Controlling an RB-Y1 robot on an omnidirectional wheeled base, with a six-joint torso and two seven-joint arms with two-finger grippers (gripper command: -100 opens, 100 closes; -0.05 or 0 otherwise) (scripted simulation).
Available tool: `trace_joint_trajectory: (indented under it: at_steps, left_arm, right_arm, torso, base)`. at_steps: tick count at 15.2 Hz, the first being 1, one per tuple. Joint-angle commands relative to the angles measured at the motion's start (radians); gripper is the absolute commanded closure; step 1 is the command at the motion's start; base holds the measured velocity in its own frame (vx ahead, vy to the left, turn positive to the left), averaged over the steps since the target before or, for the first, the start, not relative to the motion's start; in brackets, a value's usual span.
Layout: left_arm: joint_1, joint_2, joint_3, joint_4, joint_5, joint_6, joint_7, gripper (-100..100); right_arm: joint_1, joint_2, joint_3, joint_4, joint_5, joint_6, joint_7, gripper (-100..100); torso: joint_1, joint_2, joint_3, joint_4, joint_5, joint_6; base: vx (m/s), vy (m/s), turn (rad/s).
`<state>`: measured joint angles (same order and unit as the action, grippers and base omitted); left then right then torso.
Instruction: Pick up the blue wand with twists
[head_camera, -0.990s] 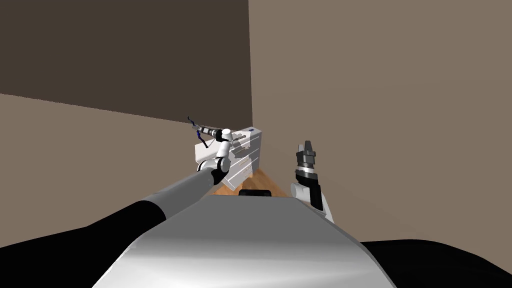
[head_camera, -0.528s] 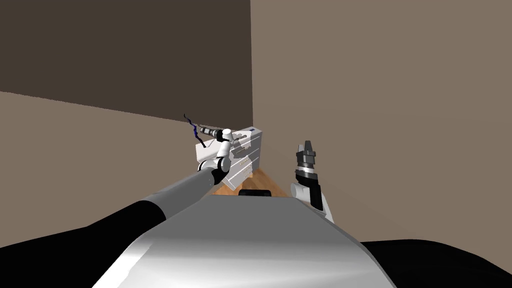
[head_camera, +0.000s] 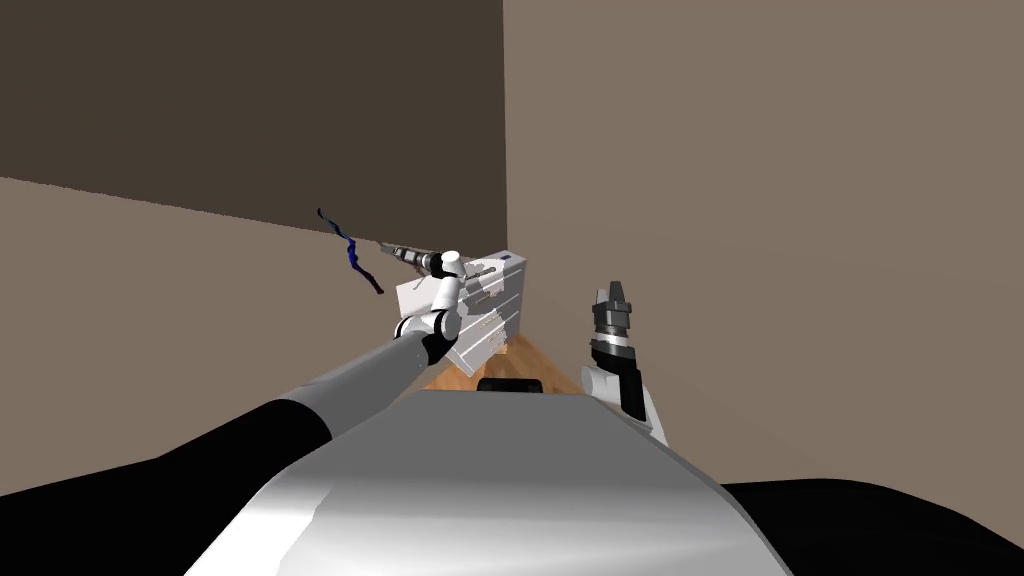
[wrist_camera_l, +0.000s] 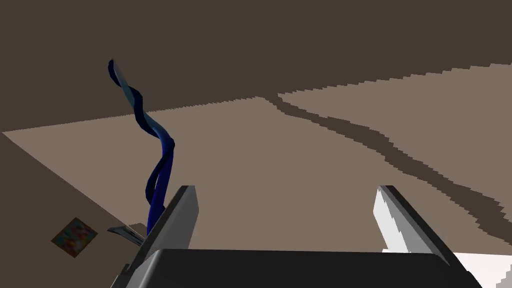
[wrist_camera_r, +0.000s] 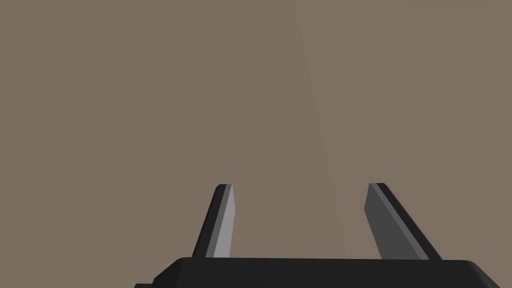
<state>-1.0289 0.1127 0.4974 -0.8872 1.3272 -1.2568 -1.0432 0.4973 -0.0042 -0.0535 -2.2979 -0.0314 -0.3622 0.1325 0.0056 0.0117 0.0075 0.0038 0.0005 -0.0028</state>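
**Wand lies outside the open left hand**

The blue twisted wand (head_camera: 350, 250) slants left of centre in the head frame, just off the left hand (head_camera: 388, 246), the nearer one. Wrist view: it runs up beside one finger's outer face, not between the spread fingers. The right hand (head_camera: 613, 291) also gapes. The white drawer chest (head_camera: 490, 305) hides its contents.

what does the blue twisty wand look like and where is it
Start at the white drawer cabinet in the room's corner; the left arm reaches out above it. The wand sits beside the open left gripper, outside one finger, not between them. It is the one thin, dark blue, wavy strip among white, grey and brown.
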Motion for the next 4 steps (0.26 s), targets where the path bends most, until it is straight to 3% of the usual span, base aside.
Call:
trace_joint_trajectory:
  at_steps: [1, 2, 3, 4]
  left_arm:
    - [0.0, 0.0, 0.0, 0.0, 0.0, 0.0, 0.0, -100]
    - [-0.003, 0.005, 0.0, 0.007, 0.002, 0.006, -0.021, -100]
    - [-0.002, 0.001, 0.0, 0.002, 0.001, 0.001, -0.01, -100]
    - [-0.002, 0.002, 0.0, 0.003, 0.001, 0.002, -0.012, 100]
  right_arm:
    - [0.0, 0.0, 0.0, 0.0, 0.0, 0.0, 0.0, 0]
    - [0.0, 0.0, 0.0, 0.0, 0.0, 0.0, 0.0, 0]
    - [0.0, 0.0, 0.0, 0.0, 0.0, 0.0, 0.0, 0]
    - [0.0, 0.0, 0.0, 0.0, 0.0, 0.0, 0.0, 0]
  torso:
    - [0.0, 0.0, 0.0, 0.0, 0.0, 0.0]
    - [-0.001, -0.001, -0.001, 0.0, 0.0, 0.0]
    - [0.001, -0.005, -0.003, -0.001, 0.0, 0.0]
    - [0.001, -0.007, -0.004, -0.002, 0.0, 0.0]
  base:
    - [-0.058, 0.039, -0.008]
    - [0.04, 0.082, -0.003]
    - [0.047, 0.071, -0.009]
    - [0.011, 0.024, -0.004]
